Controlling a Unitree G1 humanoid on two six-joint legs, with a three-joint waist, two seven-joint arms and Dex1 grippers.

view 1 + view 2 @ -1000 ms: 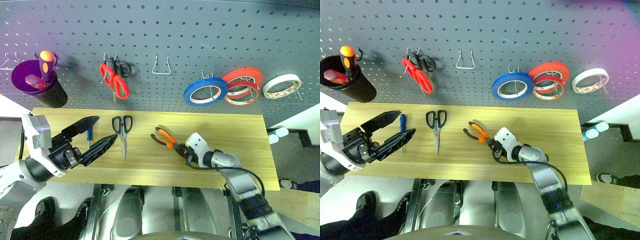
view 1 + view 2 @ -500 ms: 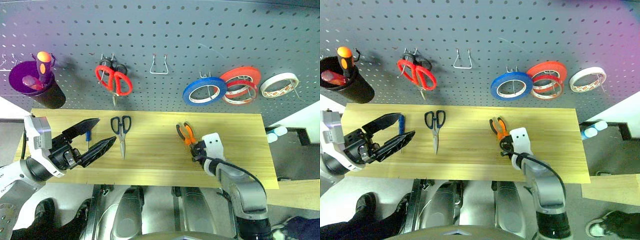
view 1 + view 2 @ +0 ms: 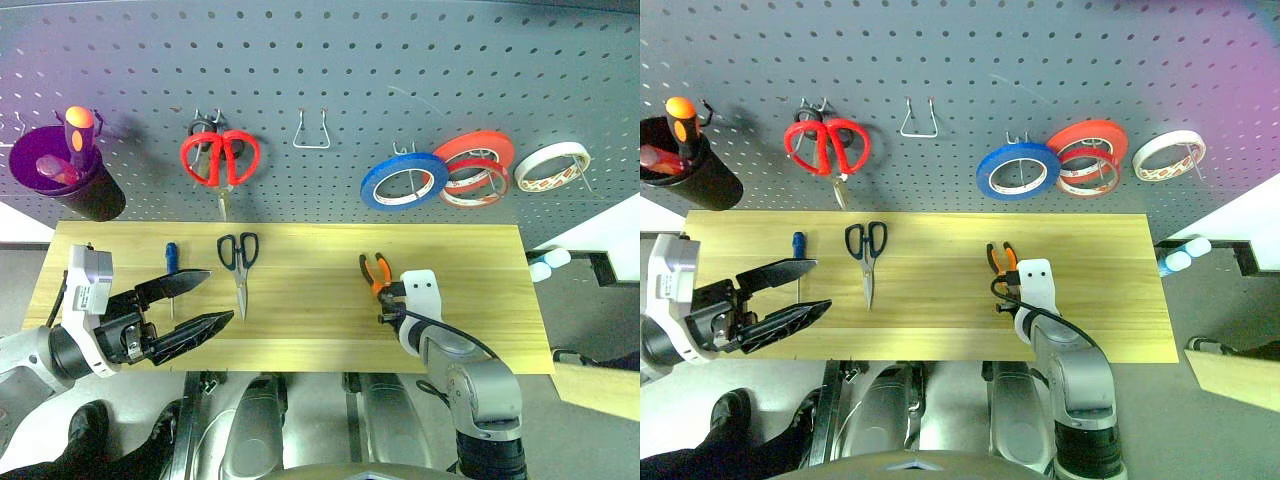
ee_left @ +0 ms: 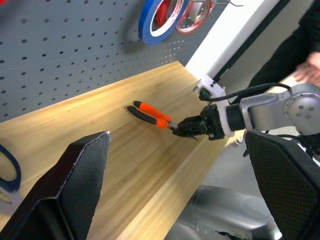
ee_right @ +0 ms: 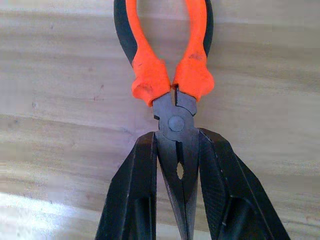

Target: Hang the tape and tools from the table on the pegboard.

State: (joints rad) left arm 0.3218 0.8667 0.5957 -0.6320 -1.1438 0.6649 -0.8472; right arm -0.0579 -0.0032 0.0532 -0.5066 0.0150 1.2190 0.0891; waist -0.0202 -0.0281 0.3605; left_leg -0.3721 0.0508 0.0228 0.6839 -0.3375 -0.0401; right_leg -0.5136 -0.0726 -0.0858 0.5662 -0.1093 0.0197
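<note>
The black-and-orange pliers [image 3: 375, 270] lie low over the wooden table [image 3: 480, 300], right of centre, handles toward the pegboard [image 3: 350, 60]. My right gripper [image 3: 388, 302] is shut on their steel nose; its black fingers [image 5: 135, 200] squeeze it from both sides. The black-handled scissors [image 3: 238, 262] and the blue-handled screwdriver [image 3: 171, 262] lie on the table's left part. My left gripper [image 3: 218, 297] hovers open and empty near the front edge, just in front of the screwdriver. The blue tape [image 3: 404, 182] hangs on a pegboard hook.
Red-orange tape rolls [image 3: 478, 165] and a white roll [image 3: 551, 166] hang right of the blue tape. Red scissors [image 3: 220, 160] hang at upper left beside an empty wire hook [image 3: 312, 130]. A dark cup [image 3: 65, 185] holds an orange-handled screwdriver. A person's hand [image 4: 307, 70] shows beyond the table's right end.
My right gripper has carried the pliers to the right and turned them, so the handles now point at the pegboard. The left gripper has drawn back toward the front edge, uncovering the screwdriver.
</note>
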